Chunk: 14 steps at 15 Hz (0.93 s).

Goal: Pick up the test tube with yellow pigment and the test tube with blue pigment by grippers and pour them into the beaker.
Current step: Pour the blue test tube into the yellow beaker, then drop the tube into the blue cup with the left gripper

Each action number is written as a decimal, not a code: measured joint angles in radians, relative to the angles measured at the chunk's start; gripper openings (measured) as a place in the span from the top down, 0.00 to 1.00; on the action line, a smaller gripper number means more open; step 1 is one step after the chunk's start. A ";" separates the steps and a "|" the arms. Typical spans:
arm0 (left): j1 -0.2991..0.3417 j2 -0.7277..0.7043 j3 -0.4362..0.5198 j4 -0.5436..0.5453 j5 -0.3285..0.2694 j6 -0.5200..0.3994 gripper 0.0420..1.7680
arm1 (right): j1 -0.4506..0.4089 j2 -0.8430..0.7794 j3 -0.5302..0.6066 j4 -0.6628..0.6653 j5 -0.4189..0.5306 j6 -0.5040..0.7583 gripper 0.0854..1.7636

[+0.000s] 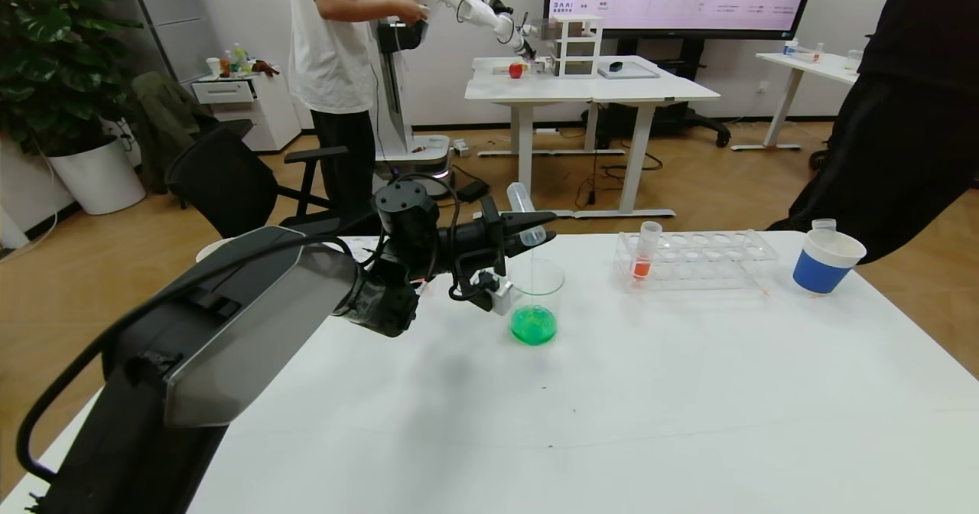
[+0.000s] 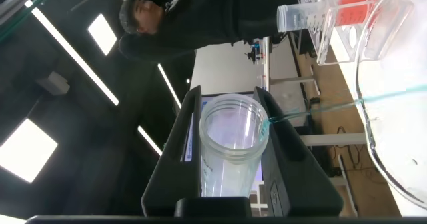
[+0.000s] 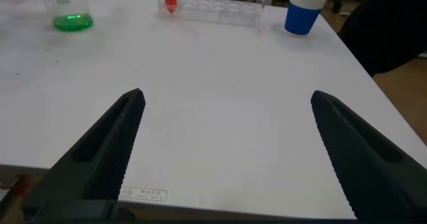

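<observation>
A white tabletop (image 1: 650, 392) fills the head view. Over its middle, the left pincer (image 1: 528, 227) reaches in from the robot's left, clamped on a clear tube (image 1: 528, 214). The tube is tipped over the beaker (image 1: 537, 300): its closed end points up and away, its open mouth down toward the beaker's rim, so its long axis slants steeply downward. A thin thread of liquid runs from the mouth into the beaker, which stands directly below the pincer and holds a shallow pool of green liquid. The left wrist view looks straight into the tube's mouth (image 2: 233, 127), held between the two dark fingers (image 2: 297, 161), with a fine bluish stream leaving its lip toward the beaker wall (image 2: 373, 111). The tube looks nearly drained, though which pigment it carried is hard to tell; judging by the green mix, both colours may already be in.

Farther toward the robot's right stands a clear rack (image 1: 692, 258) with one tube of orange-red liquid (image 1: 646, 250) upright in its nearest end. Beyond that sits a blue-and-white paper cup (image 1: 826, 260).

The right pincer (image 3: 227, 151) hangs low over the near right edge of the tabletop, fingers spread wide and holding nothing, well apart from the beaker. The left arm is plainly the nearer one, so finishing the pour falls to it.
</observation>
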 joint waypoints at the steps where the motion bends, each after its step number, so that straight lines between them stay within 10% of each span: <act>1: 0.000 -0.003 0.003 0.001 0.000 0.000 0.73 | 0.000 0.000 0.000 0.000 0.000 0.000 0.02; 8: 0.025 -0.015 0.007 -0.006 -0.008 -0.127 0.73 | 0.000 0.000 0.000 0.000 0.000 0.000 0.02; 11: 0.051 -0.041 0.056 -0.113 0.010 -0.388 0.73 | 0.000 0.000 0.000 0.000 0.000 0.000 0.02; 14: 0.051 -0.063 0.113 -0.298 0.202 -0.709 0.73 | 0.000 0.000 0.000 0.000 0.000 0.000 0.02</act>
